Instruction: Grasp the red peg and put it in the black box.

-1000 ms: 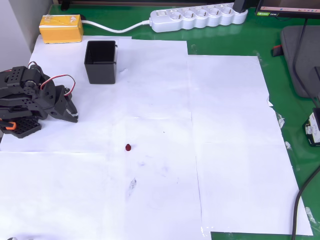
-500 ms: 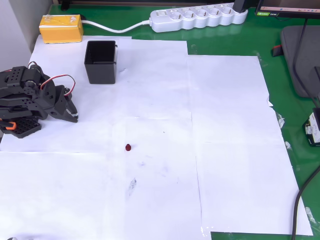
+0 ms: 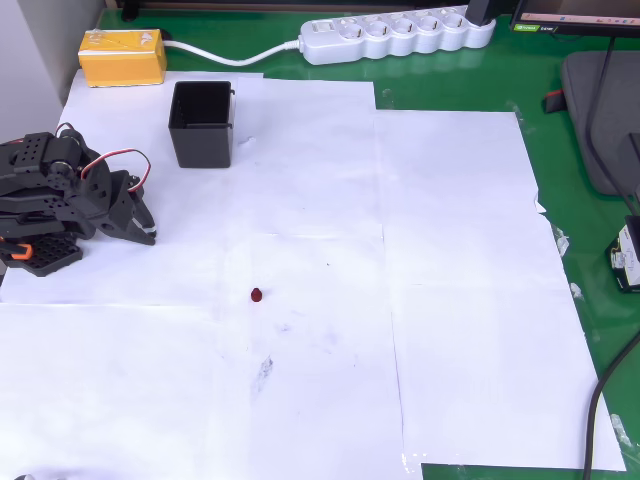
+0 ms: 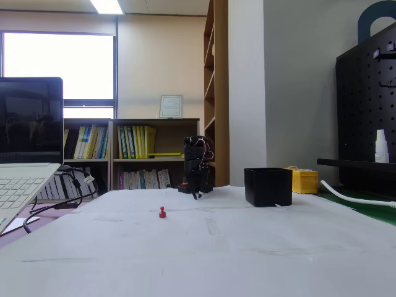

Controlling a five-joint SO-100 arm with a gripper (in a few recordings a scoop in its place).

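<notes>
The red peg [image 3: 256, 295] is a tiny dark red piece lying on the white paper near the middle left of the overhead view; in the fixed view the red peg [image 4: 162, 212] stands alone on the paper. The black box [image 3: 201, 123] stands upright and open-topped at the upper left, also seen as the black box [image 4: 267, 186] right of centre in the fixed view. My gripper [image 3: 143, 227] rests folded at the left edge, well away from peg and box, with its jaws together and nothing in them; in the fixed view the gripper [image 4: 195, 193] points down at the far end.
A yellow box [image 3: 122, 56] and a white power strip [image 3: 395, 33] with its cable lie along the far edge. Green mat [image 3: 590, 260] borders the white sheets on the right, with cables and a dark device [image 3: 603, 120] there. A laptop [image 4: 25, 167] stands at the left in the fixed view.
</notes>
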